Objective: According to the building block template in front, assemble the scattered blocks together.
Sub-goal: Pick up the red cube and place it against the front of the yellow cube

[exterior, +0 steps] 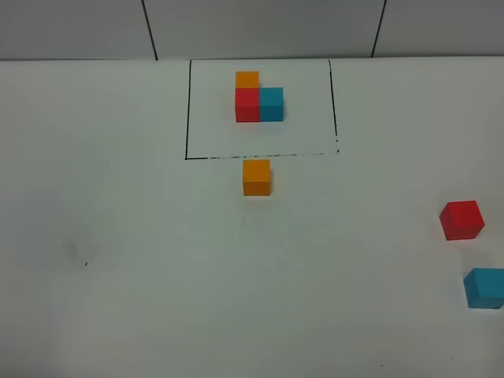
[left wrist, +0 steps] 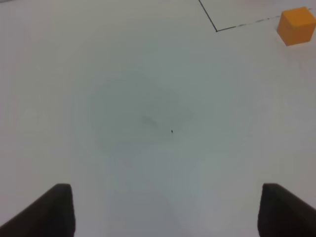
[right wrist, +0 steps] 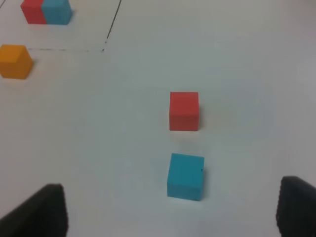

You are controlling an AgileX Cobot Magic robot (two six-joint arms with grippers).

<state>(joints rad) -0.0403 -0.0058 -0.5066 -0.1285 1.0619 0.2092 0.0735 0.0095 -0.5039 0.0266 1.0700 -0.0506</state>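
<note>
Three loose cubes, none joined yet: orange cube (exterior: 257, 177) sits just outside the frame (exterior: 260, 156), at its near line; red cube (exterior: 461, 220) and blue cube (exterior: 483, 287) lie well apart from it, on the right. Template (exterior: 258, 98): orange behind red, blue at red's right. Left gripper (left wrist: 167, 197) and right gripper (right wrist: 173, 212) both spread wide, empty. Likely step: right gripper takes red cube; square jaws to its faces, set it flush against orange cube's near face. No labels, brands or writing found.
</note>
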